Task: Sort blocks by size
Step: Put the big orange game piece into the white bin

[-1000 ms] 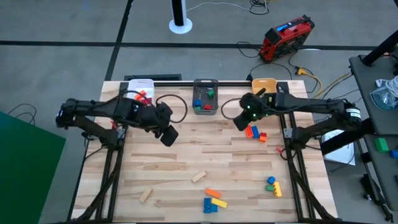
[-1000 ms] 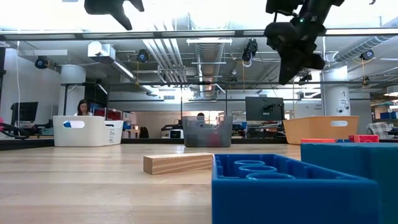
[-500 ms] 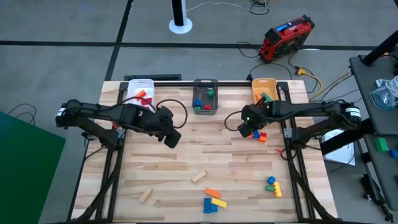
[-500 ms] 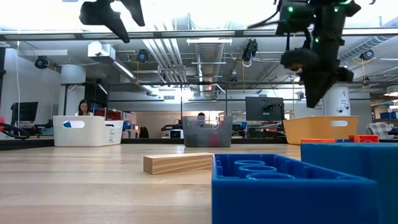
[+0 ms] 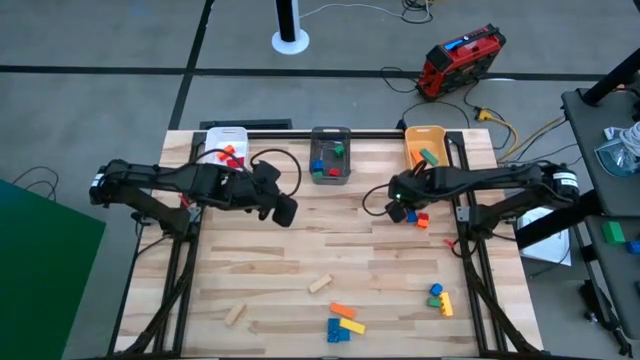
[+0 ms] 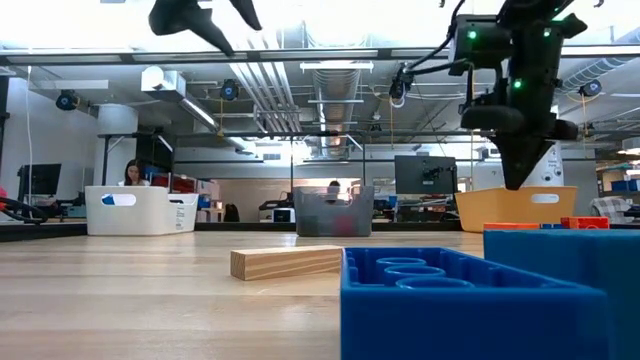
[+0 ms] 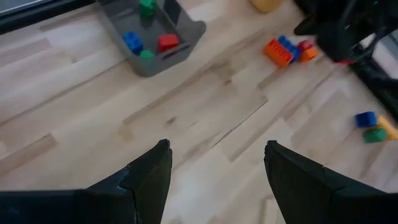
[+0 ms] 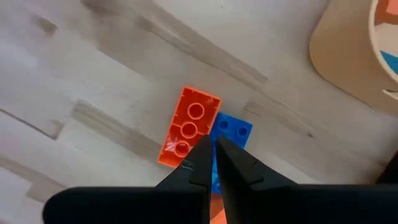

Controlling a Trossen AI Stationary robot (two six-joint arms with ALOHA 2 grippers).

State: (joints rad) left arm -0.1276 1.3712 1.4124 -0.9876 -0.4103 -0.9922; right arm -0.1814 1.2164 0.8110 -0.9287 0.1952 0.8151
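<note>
Since a moment ago the right gripper [image 8: 214, 163] has dropped, clenched, over the long orange studded brick [image 8: 186, 126] near the orange bin [image 5: 424, 143]; next, it must open to grasp it.

Left gripper [image 7: 214, 168] raised mid-table, fingers spread wide, right gripper [image 8: 214, 155] low at right, pointing down, fingers together.

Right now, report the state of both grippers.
Left gripper: open, holding nothing, above bare table.
Right gripper: shut, empty, over the orange brick and blue brick.
</note>
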